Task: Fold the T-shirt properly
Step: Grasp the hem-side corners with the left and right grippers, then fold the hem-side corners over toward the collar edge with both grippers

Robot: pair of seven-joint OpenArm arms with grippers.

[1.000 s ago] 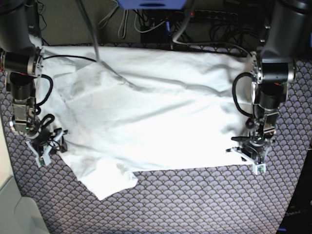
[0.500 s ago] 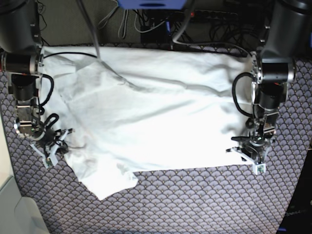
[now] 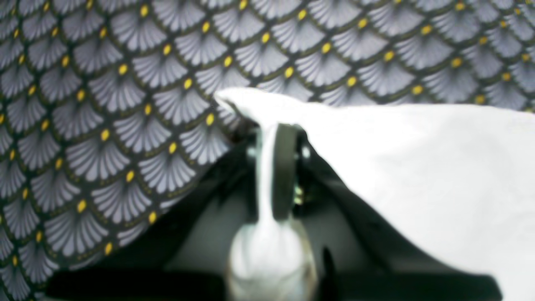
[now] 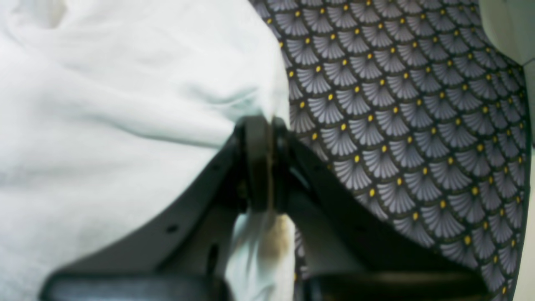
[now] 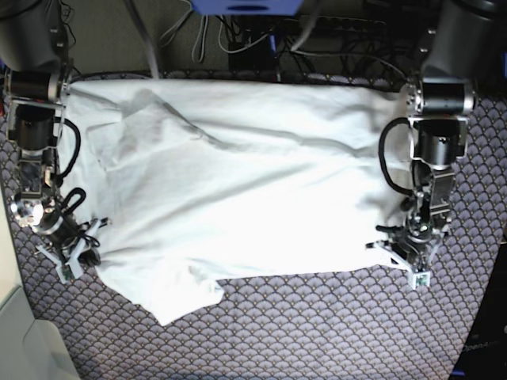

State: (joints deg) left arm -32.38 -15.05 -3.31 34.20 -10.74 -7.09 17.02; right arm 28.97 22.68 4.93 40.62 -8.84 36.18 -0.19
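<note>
T-shirt [image 5: 238,182] spread on patterned cloth [image 5: 333,324], both arms' jaws clamped on its edges, pinched hems blurred

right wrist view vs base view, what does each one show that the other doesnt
Only the right wrist view shows the cloth pinched in the right gripper, with a brownish stain on the bunched end below it. Only the base view shows the whole spread T-shirt, the left gripper at its opposite edge, and cables beyond the table. Both show the white shirt on the scale-patterned cloth.
</note>
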